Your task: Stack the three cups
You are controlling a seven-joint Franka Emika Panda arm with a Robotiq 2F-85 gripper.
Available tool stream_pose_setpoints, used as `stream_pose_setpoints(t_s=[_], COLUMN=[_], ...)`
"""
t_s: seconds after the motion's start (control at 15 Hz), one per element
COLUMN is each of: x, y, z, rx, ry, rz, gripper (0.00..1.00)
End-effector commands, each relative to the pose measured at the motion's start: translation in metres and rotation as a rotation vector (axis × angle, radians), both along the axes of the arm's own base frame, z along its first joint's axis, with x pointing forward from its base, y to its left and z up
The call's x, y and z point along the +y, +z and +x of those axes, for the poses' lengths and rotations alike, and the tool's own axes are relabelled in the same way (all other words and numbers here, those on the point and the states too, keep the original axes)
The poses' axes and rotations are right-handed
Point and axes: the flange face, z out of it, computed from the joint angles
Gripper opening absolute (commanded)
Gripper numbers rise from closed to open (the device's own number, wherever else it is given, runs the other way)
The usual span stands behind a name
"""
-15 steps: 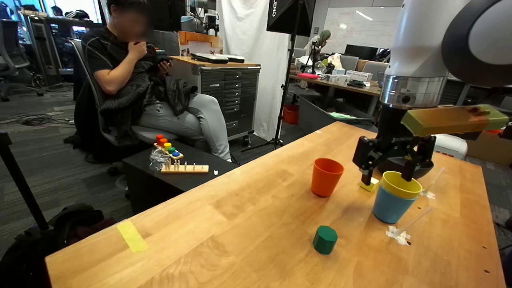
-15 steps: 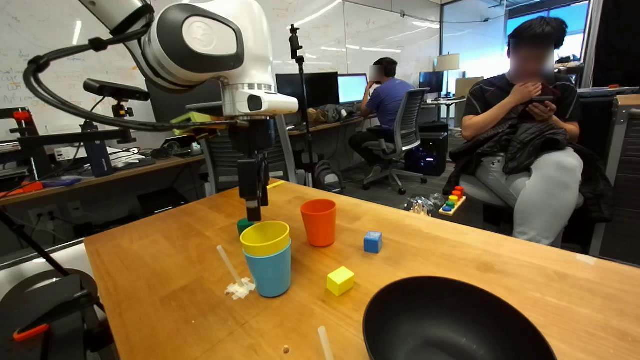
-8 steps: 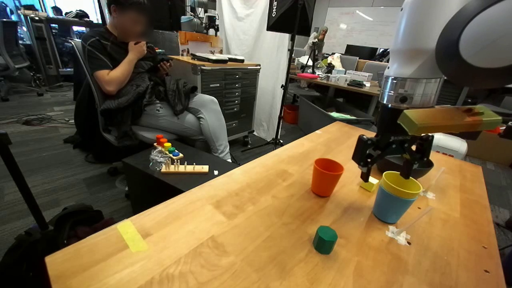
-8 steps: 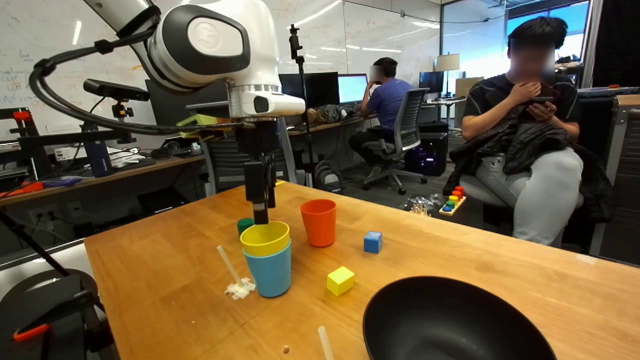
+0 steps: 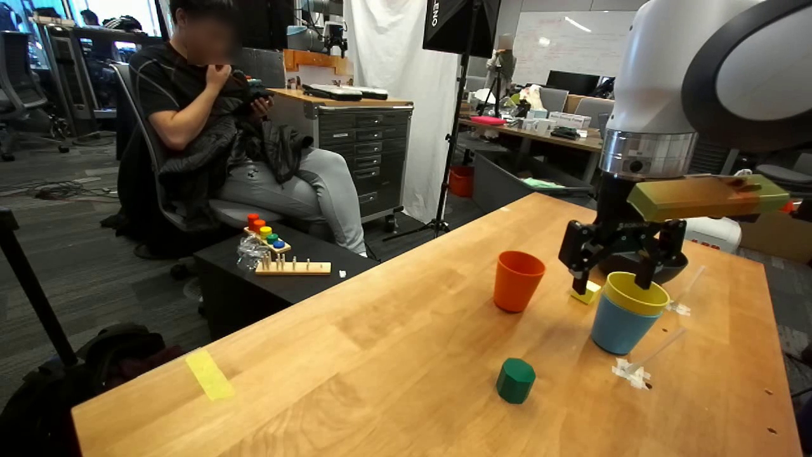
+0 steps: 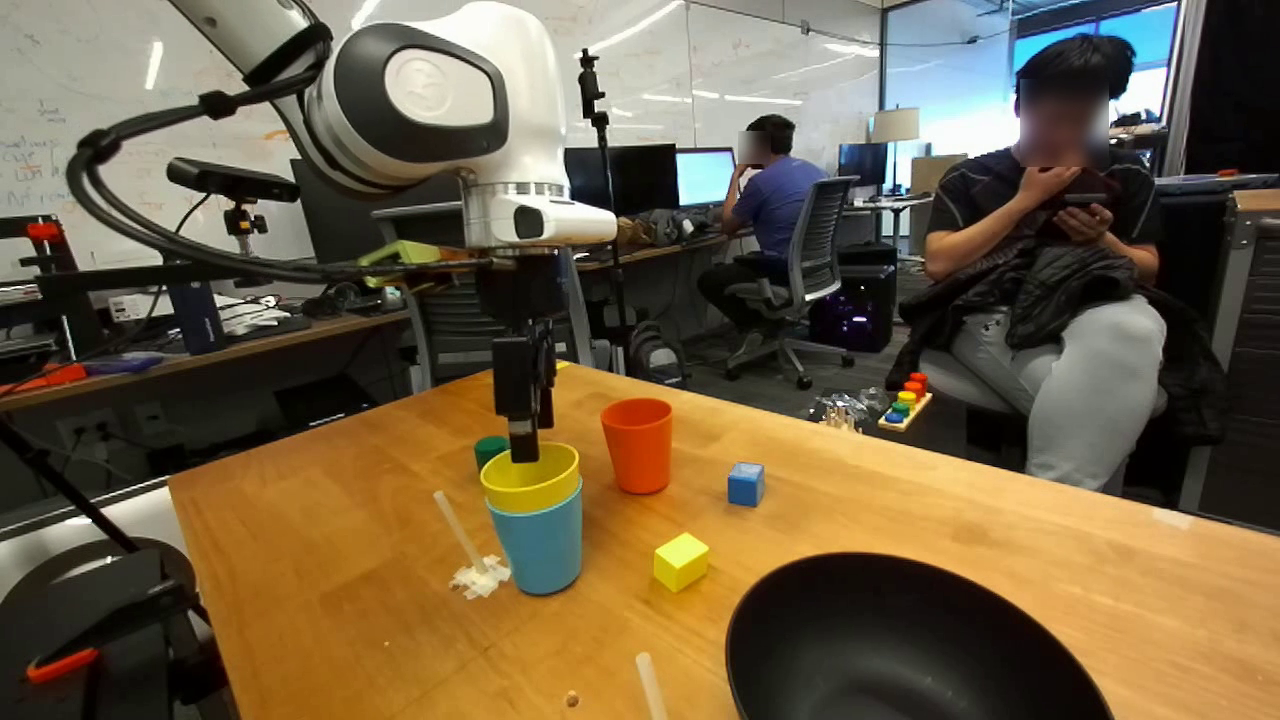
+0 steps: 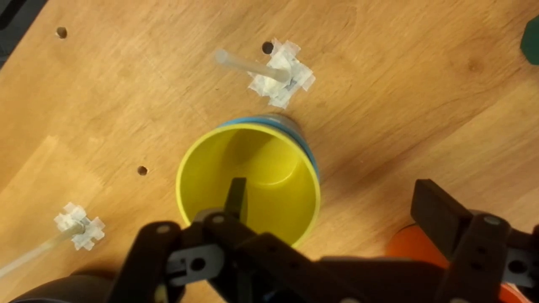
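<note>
Over the last second my gripper (image 7: 332, 184) is dropping and shifting in over the yellow cup (image 6: 535, 494); no cup is moving. I'm holding nothing, jaws standing wide apart: one finger (image 7: 236, 200) is hanging over the yellow cup's mouth, the other outside it, toward the orange cup (image 6: 640, 447). I'm not seeing clearly whether the inner tip is below the rim. The yellow cup is sitting nested in the blue cup (image 6: 545, 550), mouth up, in from the edges of the worktop (image 6: 350, 600); the orange cup is standing alone, nearer the edge by the seated man (image 6: 1060, 260). So two of three are nesting, orange is waiting. My read: I'm lining up to pinch the yellow cup's wall; risk is the blue cup coming along.
</note>
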Motion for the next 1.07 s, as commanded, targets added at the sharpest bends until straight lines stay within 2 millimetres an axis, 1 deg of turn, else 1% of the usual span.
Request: stream_pose_setpoints(t_s=[0.0,0.4,0.47,0.6,0.8,1.0], x=[0.000,-0.002,-0.003,-0.003,-0.005,-0.007], y=[-0.003,-0.013,-0.014,-0.015,-0.016,-0.016], z=[0.008,0.009,0.009,0.009,0.008,0.008], rx=[0.002,0.025,0.028,0.031,0.035,0.037], ry=[0.002,0.001,0.002,0.002,0.001,0.002], rz=[-0.010,-0.017,-0.017,-0.018,-0.023,-0.027], gripper=[1.00,1.00,0.79,0.68,0.42,0.20])
